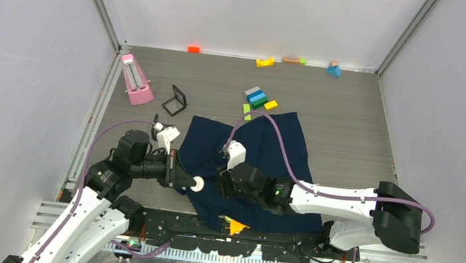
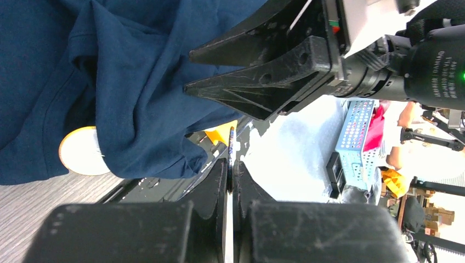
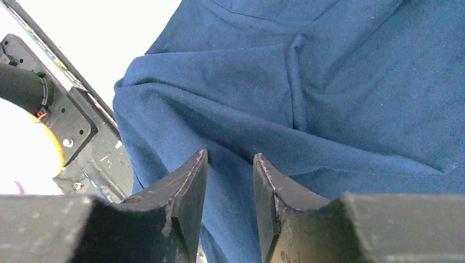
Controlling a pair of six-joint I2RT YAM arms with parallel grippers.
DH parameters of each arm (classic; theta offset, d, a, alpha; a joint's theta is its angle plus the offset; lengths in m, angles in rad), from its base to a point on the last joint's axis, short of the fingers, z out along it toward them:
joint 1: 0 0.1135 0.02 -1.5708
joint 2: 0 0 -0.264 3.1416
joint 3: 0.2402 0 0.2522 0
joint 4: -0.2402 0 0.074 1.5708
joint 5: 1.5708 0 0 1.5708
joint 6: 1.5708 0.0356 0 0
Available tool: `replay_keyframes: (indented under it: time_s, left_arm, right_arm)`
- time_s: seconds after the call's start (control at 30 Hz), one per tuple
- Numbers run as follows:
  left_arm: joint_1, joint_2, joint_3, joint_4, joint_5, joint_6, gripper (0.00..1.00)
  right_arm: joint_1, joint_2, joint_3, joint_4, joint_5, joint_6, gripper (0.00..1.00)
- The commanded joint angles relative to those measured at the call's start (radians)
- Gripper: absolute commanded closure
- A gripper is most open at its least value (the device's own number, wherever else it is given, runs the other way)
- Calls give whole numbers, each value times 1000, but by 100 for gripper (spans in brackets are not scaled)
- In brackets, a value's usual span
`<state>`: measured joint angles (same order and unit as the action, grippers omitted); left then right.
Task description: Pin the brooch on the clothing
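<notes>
The clothing point(image 1: 268, 149) is a dark navy T-shirt lying crumpled on the table; it fills most of both wrist views point(image 2: 142, 82) point(image 3: 329, 82). The brooch point(image 1: 198, 183) is a small round disc, white with an orange rim. It is held up above the table. My left gripper point(image 1: 188, 181) is shut on it. A thin dark sliver shows between its tips point(image 2: 231, 163): the brooch, seen edge-on. My right gripper point(image 1: 222, 185) faces it, jaws apart astride a ridge of shirt fabric point(image 3: 230, 156).
A yellow wedge block point(image 1: 235, 226) lies on the black rail under the shirt's near hem. A pink upright object point(image 1: 135, 79) and a black frame point(image 1: 175, 101) stand at the back left. Coloured blocks point(image 1: 258, 98) sit behind the shirt, with more along the far wall.
</notes>
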<state>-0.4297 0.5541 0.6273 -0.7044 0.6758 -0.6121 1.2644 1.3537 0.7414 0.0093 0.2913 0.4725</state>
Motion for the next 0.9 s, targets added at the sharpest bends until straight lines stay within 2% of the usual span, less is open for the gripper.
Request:
replay_keyframes:
  time_s: [0.0, 0.2, 0.27, 0.37, 0.47, 0.5, 0.63, 0.87]
  left_arm:
    - [6, -6, -19, 44, 20, 10, 100]
    - [6, -9, -9, 51, 30, 12, 100]
    - [6, -9, -16, 87, 51, -9, 100]
    - [6, 17, -8, 112, 66, -20, 100]
    - [6, 38, 7, 117, 65, -17, 100]
    - [6, 39, 7, 119, 61, -17, 100]
    - [6, 28, -11, 131, 39, -16, 100]
    - [6, 25, -91, 214, -3, -68, 100]
  right_arm:
    - [4, -1, -7, 86, 3, -14, 58]
    - [0, 32, -20, 113, -81, 15, 59]
    - [-1, 39, -27, 128, -95, 19, 65]
    - [-5, 45, -32, 135, -91, 19, 78]
    - [-18, 48, -30, 116, -55, 17, 96]
    - [-22, 43, -26, 95, -19, 17, 98]
    - [-69, -12, -42, 34, 52, 21, 99]
    - [-205, -133, -100, -33, 29, 17, 99]
